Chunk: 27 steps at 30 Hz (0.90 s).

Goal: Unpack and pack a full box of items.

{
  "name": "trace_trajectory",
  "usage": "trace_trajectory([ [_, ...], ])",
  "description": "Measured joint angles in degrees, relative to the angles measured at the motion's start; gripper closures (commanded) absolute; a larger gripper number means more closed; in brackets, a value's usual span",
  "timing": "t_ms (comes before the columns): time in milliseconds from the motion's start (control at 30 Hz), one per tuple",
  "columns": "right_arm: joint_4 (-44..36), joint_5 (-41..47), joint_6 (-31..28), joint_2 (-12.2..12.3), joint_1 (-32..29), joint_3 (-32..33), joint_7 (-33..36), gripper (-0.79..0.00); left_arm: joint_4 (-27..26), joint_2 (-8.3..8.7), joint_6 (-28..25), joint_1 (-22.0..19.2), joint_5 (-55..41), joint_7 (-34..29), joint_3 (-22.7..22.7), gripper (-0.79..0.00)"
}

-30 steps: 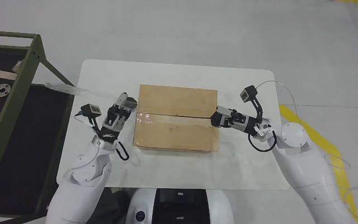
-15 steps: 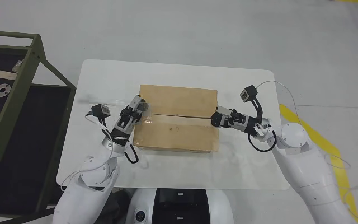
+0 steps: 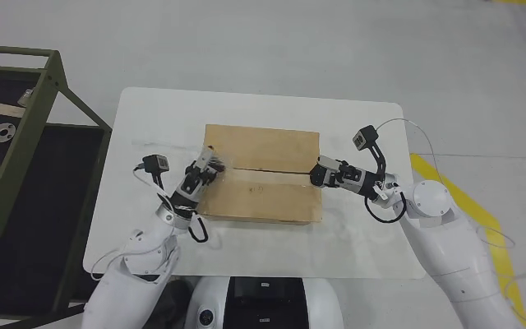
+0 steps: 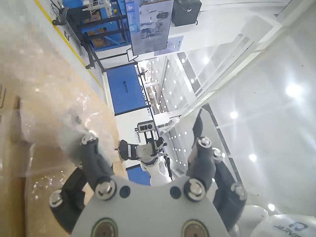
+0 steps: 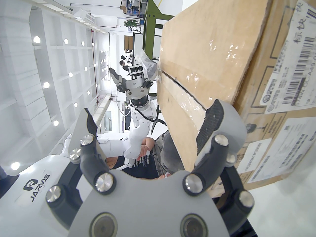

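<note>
Lying closed at the middle of the white table (image 3: 362, 238), the brown rectangular cardboard box (image 3: 259, 193) is flanked by both arms. The left gripper (image 3: 209, 162) is seen at the left end of the centre seam, fingers spread, with crumpled clear film (image 4: 74, 120) against one fingertip, possibly loosened tape. The right gripper (image 3: 320, 173) is held open at the seam's right end, one pad beside the box's top edge. A margin of tabletop is left on every side of the box. The flaps meet, so the contents are hidden. A green metal frame (image 3: 37, 107) stands beyond the table's left edge.
</note>
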Motion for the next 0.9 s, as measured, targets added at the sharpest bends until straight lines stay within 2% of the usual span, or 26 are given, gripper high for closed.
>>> trace_trajectory([
  [267,0.0,0.0,0.0,0.0,0.0,0.0,0.0,-0.785,-0.8,-0.36,-3.9,-0.1,5.6,-0.1,2.3,-0.785],
  [500,0.0,0.0,0.0,0.0,0.0,0.0,0.0,-0.785,-1.5,-0.7,-9.4,0.9,10.1,3.0,2.7,-0.785],
  [700,0.0,0.0,0.0,0.0,0.0,0.0,0.0,-0.785,-0.4,-0.62,-8.8,1.3,10.3,3.5,0.1,-0.785],
  [900,0.0,0.0,0.0,0.0,0.0,0.0,0.0,-0.785,-0.2,-0.2,-10.4,3.5,5.7,1.3,-4.7,-0.785],
])
